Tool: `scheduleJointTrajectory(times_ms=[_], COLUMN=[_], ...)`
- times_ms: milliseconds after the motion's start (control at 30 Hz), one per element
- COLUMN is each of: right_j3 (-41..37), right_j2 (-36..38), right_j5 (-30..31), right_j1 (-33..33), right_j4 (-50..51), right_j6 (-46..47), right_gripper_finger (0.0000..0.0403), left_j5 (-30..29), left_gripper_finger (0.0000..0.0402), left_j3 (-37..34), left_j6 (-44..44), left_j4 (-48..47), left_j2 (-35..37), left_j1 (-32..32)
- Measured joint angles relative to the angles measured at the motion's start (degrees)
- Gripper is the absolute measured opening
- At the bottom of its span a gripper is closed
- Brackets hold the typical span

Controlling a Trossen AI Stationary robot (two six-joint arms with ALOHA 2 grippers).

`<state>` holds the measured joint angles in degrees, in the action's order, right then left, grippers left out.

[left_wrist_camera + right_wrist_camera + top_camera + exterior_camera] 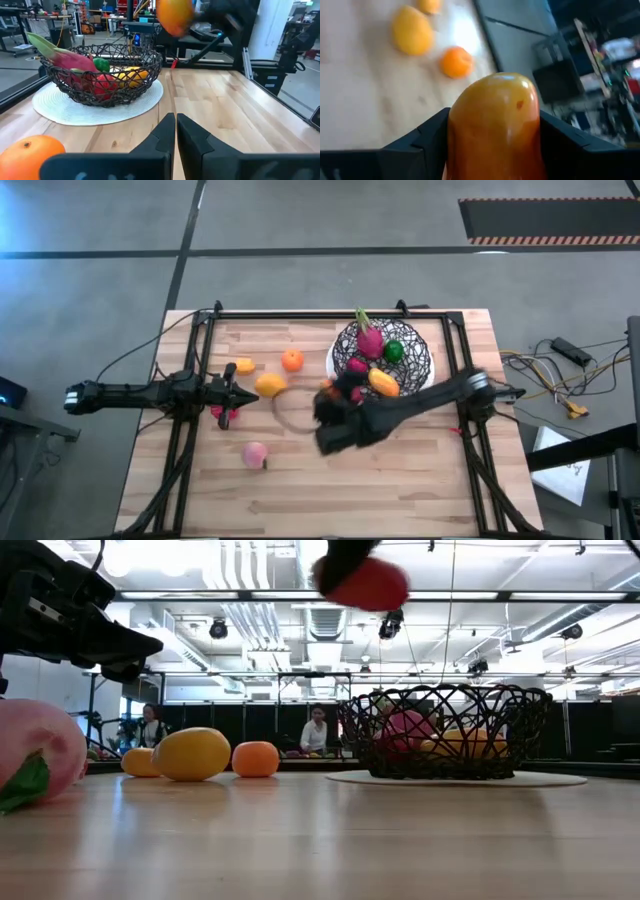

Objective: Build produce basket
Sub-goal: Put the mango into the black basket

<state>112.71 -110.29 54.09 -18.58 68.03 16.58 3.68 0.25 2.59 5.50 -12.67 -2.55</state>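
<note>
Above the wooden table (400,480), right tool (492,145) clamped on an orange-red fruit (495,125), blurred from overhead.

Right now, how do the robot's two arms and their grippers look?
Both arms are dark, almost black, slim and jointed. The left gripper has two flat, dark, wedge-shaped fingers on a wide black bar. The right gripper has broad, dark, angular fingers. Faint pale markings can be made out on them.

Wood-plank table (400,480) on grey concrete floor (300,220). Hazard-striped black mat (545,220) far side. Loose cables (560,375) right of table. Ceiling strip lights (250,595), exposed ducts (245,625). Two people (315,730) seated behind.
</note>
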Motion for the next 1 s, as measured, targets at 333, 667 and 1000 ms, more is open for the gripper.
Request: scheduleJointTrajectory(times_ms=[333,667,1000], right_j3=[-34.0,-53.6,-55.3], right_j2=[23.5,30.0,28.5], right_j5=[-9.5,-30.7,-39.6], right_j1=[12.1,19.8,20.4], right_j4=[-10.1,-35.3,-35.6], right_j6=[6.6,-0.3,1.3], right_gripper_finger=[0.0229,0.0236,0.0277], left_j5=[0.0,0.0,0.0], left_gripper_finger=[0.0001,0.0001,0.0001], left_j3=[0.0,0.0,0.0], left_j6=[0.0,0.0,0.0], left_j4=[0.0,0.0,0.0], left_j2=[0.0,0.0,0.0], left_j1=[0.0,0.0,0.0])
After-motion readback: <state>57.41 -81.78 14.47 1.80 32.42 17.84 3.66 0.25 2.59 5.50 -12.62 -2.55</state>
